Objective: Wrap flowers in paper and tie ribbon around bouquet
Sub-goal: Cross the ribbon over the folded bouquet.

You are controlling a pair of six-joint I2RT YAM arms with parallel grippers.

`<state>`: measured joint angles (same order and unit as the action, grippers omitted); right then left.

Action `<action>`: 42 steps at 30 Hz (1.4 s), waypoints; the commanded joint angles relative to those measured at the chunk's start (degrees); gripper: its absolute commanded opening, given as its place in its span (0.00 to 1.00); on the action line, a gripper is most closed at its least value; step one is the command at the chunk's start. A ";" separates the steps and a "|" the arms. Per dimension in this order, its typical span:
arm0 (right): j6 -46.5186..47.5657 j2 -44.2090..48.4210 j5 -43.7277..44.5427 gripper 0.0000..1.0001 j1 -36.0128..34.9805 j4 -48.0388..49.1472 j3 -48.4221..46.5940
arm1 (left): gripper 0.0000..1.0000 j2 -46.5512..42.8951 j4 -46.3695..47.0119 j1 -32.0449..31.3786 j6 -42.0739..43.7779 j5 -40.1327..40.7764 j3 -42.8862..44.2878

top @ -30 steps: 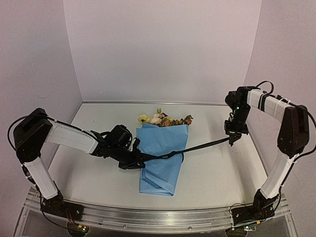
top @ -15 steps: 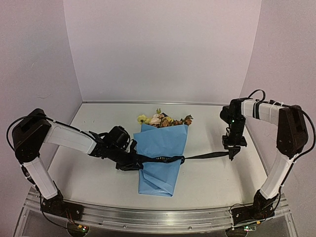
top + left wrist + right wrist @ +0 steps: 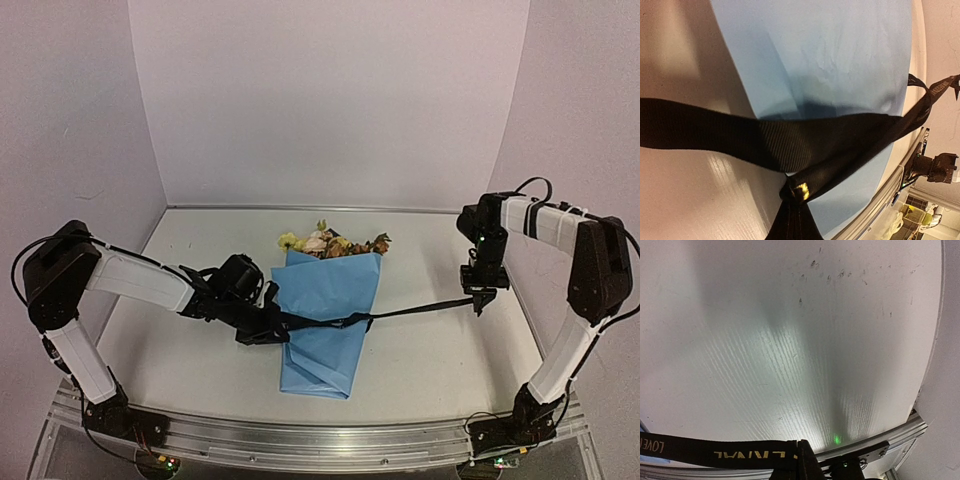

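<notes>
The bouquet lies in the middle of the table. The ribbon crosses its waist, taut between the left hand, clenched on it beside the bouquet, and the right hand, gripping its other end.

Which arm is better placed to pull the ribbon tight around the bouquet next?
Right, probably: the right gripper holds the ribbon stretched clear of the bouquet, while the left gripper sits close against it at the ribbon's crossing.
</notes>
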<state>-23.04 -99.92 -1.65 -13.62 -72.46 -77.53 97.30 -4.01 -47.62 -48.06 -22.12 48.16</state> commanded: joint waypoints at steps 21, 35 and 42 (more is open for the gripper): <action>1.83 -1.95 10.43 0.02 5.70 -4.70 -1.43 | 0.03 -2.25 -2.30 0.44 -0.62 2.11 -1.09; 0.36 5.30 11.86 0.45 2.54 0.54 3.53 | 0.37 -5.08 -1.27 0.24 2.69 1.66 0.13; 3.88 13.15 14.15 0.68 -1.52 8.28 9.59 | 0.63 -9.26 -1.27 0.15 4.39 2.33 -0.49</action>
<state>-21.56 -90.71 9.34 -13.45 -68.45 -69.40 92.45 -5.10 -47.57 -45.55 -20.71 47.44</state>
